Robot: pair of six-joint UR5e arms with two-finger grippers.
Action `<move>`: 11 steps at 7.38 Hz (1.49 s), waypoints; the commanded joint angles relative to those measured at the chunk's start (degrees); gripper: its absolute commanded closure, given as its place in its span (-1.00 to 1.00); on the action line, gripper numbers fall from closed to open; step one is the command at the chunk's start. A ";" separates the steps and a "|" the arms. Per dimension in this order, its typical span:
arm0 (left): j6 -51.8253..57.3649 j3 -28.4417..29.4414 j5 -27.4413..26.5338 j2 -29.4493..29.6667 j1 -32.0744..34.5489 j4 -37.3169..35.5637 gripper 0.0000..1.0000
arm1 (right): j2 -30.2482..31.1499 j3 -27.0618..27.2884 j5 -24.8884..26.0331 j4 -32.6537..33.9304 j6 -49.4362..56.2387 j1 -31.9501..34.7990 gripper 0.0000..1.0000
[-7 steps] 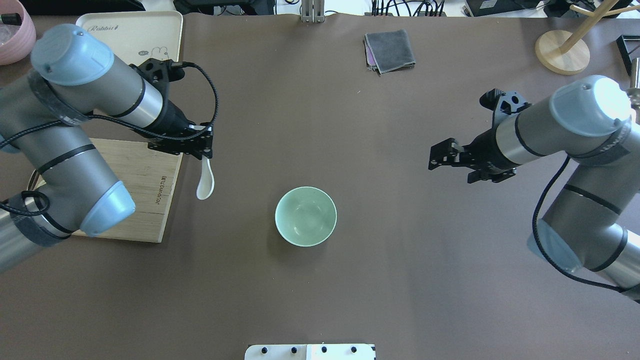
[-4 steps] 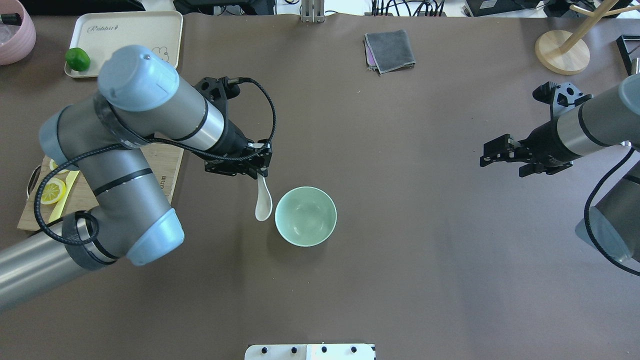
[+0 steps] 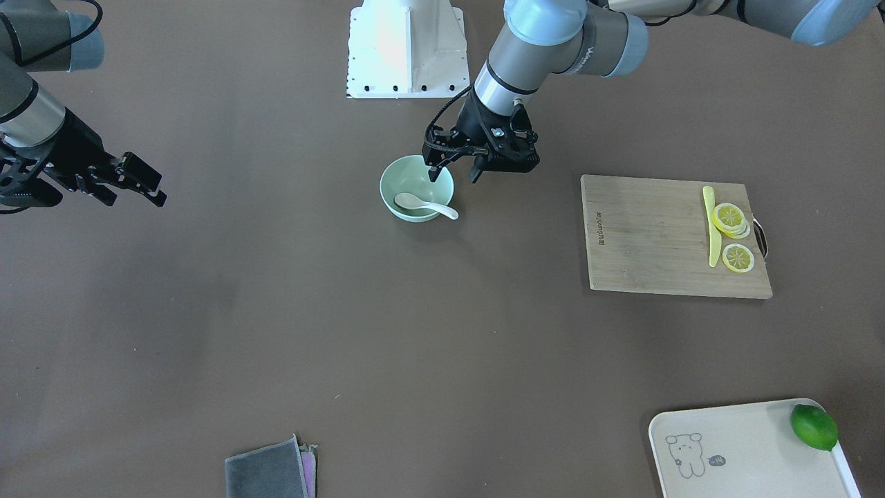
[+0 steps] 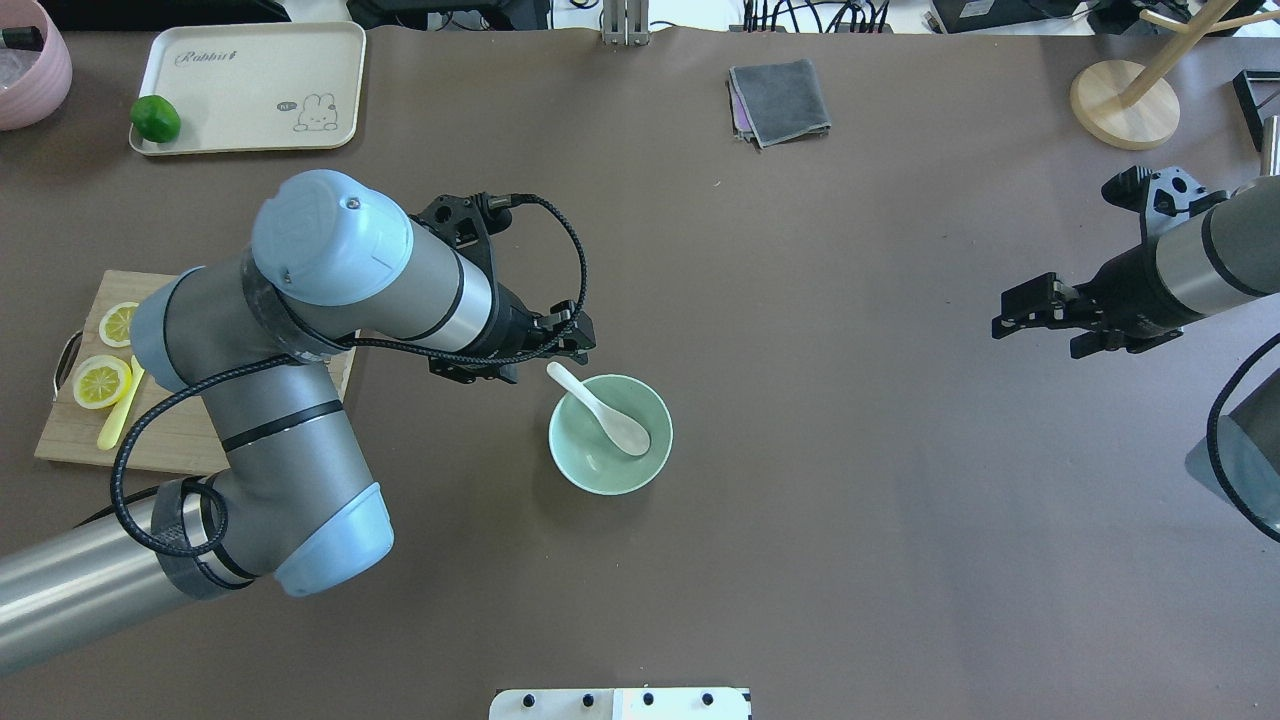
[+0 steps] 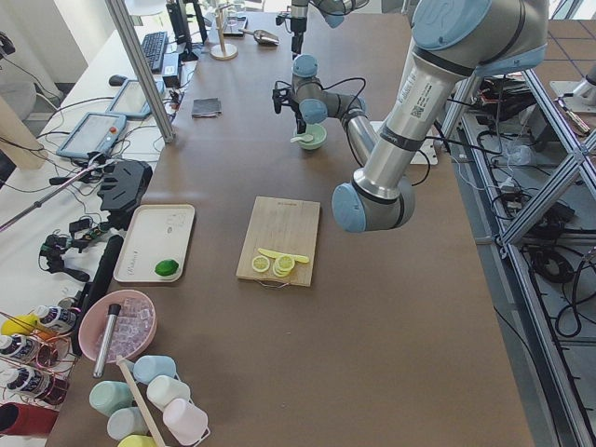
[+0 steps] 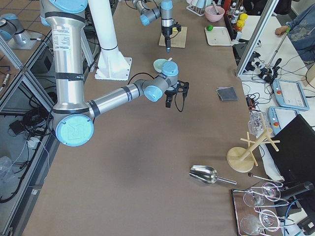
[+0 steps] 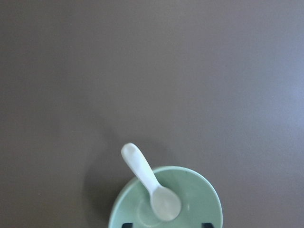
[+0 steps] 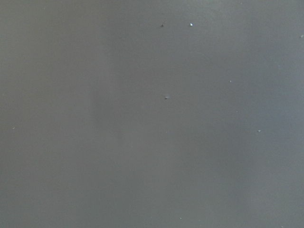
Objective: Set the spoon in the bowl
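The white spoon (image 4: 600, 410) lies in the mint-green bowl (image 4: 598, 472), scoop inside and handle resting on the rim, pointing up-left. The left wrist view shows the same, spoon (image 7: 149, 183) over bowl (image 7: 202, 194). My left gripper (image 4: 568, 340) is open and empty, just above the bowl's left rim; in the front view it (image 3: 454, 173) hangs over the bowl (image 3: 388, 181) and spoon (image 3: 423, 203). My right gripper (image 4: 1030, 322) is open and empty far to the right, above bare table.
A wooden cutting board (image 4: 75, 445) with lemon slices (image 4: 100, 380) and a yellow utensil (image 4: 118, 420) sits at the left. A tray (image 4: 250, 90) holds a lime (image 4: 155, 118). A grey cloth (image 4: 780, 100) and a wooden stand (image 4: 1122, 105) are at the back.
My left gripper carried the spoon right to the bowl and let it go; the spoon now lies in the bowl. My right arm drew back to the right.
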State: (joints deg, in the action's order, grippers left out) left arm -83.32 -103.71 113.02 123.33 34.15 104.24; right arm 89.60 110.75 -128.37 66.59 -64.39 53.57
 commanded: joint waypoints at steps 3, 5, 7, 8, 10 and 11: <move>26.71 -4.30 10.63 -14.38 16.53 -0.44 -0.98 | 5.91 0.88 -2.40 0.73 13.42 8.19 -1.00; 48.24 -3.09 13.08 -22.93 26.10 -1.14 -0.98 | 9.18 -2.62 -4.69 0.82 26.69 16.44 -1.00; 69.08 1.64 18.69 -27.87 37.95 -1.23 -0.98 | 10.41 -9.03 -6.80 0.90 42.08 25.23 -1.00; 74.57 3.15 19.42 -29.45 41.14 -1.23 -0.98 | 10.51 -12.37 -6.81 0.91 49.11 29.10 -1.00; 75.41 3.25 19.51 -30.78 43.97 -5.15 -0.98 | 10.16 -16.00 -6.63 6.48 61.77 34.82 -1.00; 77.68 3.69 19.51 -30.78 45.55 -6.92 -0.98 | 9.02 -15.83 -6.54 11.92 66.97 37.28 -1.00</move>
State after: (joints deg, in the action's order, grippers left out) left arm -7.96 -100.40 132.41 92.88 77.62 99.96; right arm 99.59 95.57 -135.03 72.62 -4.89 87.39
